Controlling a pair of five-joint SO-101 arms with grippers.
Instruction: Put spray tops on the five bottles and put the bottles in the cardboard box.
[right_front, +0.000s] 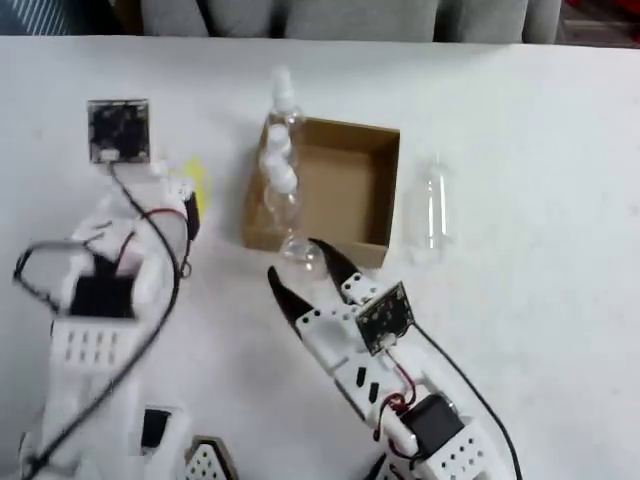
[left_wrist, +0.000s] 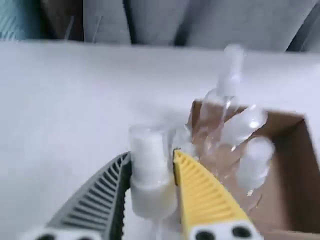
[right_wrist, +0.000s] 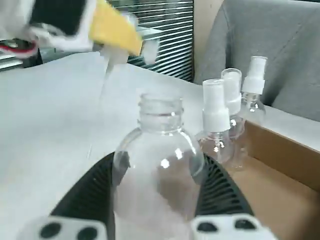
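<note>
My left gripper (left_wrist: 151, 157), with one grey and one yellow finger, is shut on a white spray top (left_wrist: 150, 172). It hangs above the table left of the cardboard box (right_front: 335, 185). In the right wrist view the left gripper (right_wrist: 120, 42) is held high with the top's thin tube hanging down. My right gripper (right_front: 295, 258), with black fingers, is shut on an open-necked clear bottle (right_wrist: 159, 170) standing upright at the box's near left corner. Three bottles with spray tops (right_front: 280, 150) stand along the box's left side.
One more clear bottle without a top (right_front: 430, 212) lies on the table right of the box. Grey chairs stand beyond the table's far edge. Cables run from both arms (right_front: 150, 260) over the near part of the table.
</note>
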